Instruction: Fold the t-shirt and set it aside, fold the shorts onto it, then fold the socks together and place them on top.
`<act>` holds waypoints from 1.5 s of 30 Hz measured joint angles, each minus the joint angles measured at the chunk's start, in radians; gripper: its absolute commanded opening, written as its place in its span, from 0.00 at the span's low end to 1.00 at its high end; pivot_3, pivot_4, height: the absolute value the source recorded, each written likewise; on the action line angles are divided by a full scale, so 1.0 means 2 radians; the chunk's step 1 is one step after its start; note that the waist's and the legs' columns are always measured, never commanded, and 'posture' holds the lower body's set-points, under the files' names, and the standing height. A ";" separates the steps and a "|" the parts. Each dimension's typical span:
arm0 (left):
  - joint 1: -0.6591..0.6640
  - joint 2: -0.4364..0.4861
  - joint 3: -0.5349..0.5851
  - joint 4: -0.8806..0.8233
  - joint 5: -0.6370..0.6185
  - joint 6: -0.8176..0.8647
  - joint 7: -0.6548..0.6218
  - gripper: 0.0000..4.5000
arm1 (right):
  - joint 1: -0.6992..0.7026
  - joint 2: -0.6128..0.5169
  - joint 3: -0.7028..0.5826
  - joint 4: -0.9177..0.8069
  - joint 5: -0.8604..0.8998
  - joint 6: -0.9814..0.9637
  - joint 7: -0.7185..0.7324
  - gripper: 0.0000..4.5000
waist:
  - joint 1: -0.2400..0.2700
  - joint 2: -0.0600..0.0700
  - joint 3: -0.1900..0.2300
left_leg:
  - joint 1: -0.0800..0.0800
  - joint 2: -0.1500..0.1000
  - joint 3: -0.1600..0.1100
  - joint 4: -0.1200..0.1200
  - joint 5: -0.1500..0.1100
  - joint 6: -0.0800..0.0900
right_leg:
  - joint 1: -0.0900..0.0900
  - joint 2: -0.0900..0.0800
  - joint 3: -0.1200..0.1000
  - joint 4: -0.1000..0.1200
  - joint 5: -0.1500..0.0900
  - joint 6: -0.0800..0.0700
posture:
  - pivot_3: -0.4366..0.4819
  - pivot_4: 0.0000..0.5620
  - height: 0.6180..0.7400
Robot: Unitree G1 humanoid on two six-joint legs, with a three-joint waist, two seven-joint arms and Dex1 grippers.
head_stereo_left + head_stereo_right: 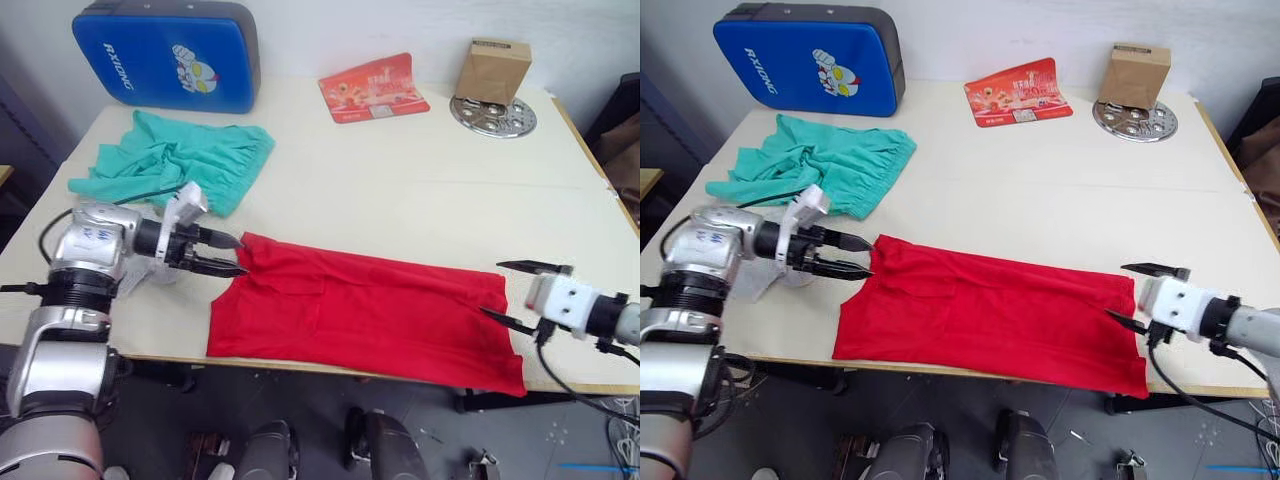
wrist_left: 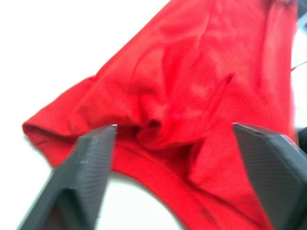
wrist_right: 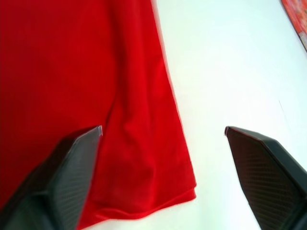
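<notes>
The t-shirt (image 1: 365,310) lies folded into a long band along the near edge of the worktop (image 1: 420,180), its near right corner just off the lip. The shorts (image 1: 175,160) sit crumpled at the far left, well apart from it. The left end effector (image 1: 228,256) has its fingers apart at the shirt's left corner; the right end effector (image 1: 512,292), fingers also apart, straddles the shirt's right edge.

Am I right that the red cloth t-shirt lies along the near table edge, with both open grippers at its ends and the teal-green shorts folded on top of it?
Not quite: the teal-green shorts lie crumpled apart from the red cloth t-shirt, farther back near the left gripper, as the left eye view shows. The right gripper and the rest stand.
</notes>
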 measured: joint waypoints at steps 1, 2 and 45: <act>-0.008 0.005 0.000 -0.011 -0.021 0.031 0.000 0.95 | -0.004 -0.001 -0.017 -0.024 0.043 0.054 0.002 0.89 | 0.000 0.000 0.000 | 0.000 0.000 0.000 0.000 0.000 0.000 | 0.000 0.000 0.000 -0.001 0.000 0.000 | 0.48 0.27 1.00; -0.017 0.002 0.002 -0.014 -0.030 0.049 0.000 0.90 | -0.013 -0.001 -0.023 -0.036 0.068 0.090 -0.001 0.83 | 0.001 0.000 0.000 | 0.000 0.000 0.000 0.000 0.000 0.000 | 0.001 0.000 0.000 -0.002 0.000 0.000 | 0.48 0.27 1.00; 0.055 -0.119 -0.025 -0.008 0.079 -0.118 0.094 0.01 | -0.073 0.167 0.056 -0.161 -0.016 0.442 -0.187 0.00 | 0.004 -0.001 -0.002 | -0.007 -0.002 0.001 0.002 0.000 0.002 | -0.006 0.001 0.001 -0.001 0.003 0.002 | 0.48 0.27 1.00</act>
